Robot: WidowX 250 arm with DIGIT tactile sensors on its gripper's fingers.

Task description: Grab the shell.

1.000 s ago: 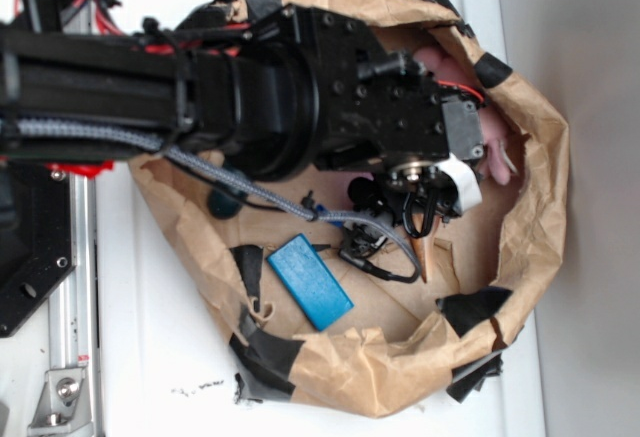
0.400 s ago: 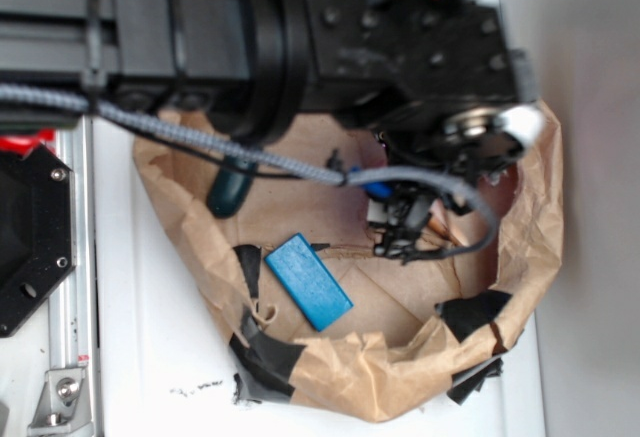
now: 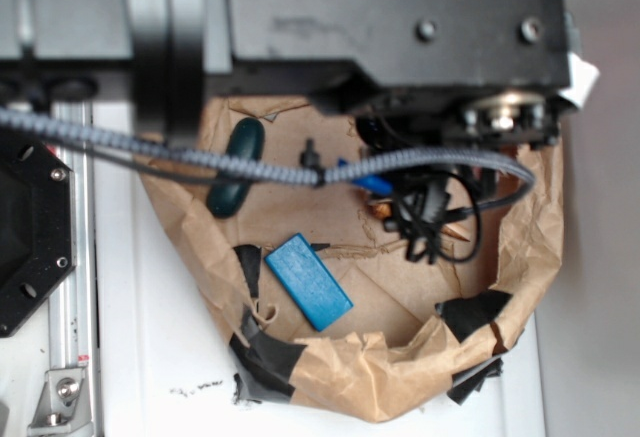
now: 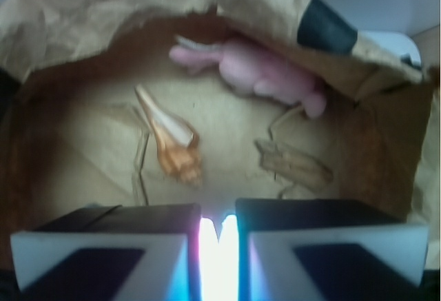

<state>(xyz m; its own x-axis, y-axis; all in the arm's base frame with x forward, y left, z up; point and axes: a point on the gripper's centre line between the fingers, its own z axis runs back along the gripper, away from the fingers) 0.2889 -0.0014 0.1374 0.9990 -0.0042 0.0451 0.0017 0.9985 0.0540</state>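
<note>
Risen closer to the camera since earlier, the claw (image 4: 219, 235) sits nearly together, empty; the glossy orange-brown conch shell (image 4: 172, 142) lies just ahead-left, tail pointing away.

Overhead exterior; close, downward-facing wrist view.

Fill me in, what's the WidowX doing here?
It is after the shell in a brown paper nest. The end effector hangs above the nest floor, jaws nearly together with nothing between them. The shell lies untouched beside a pink soft toy and a chunk of wood. A blue block sits apart.
</note>
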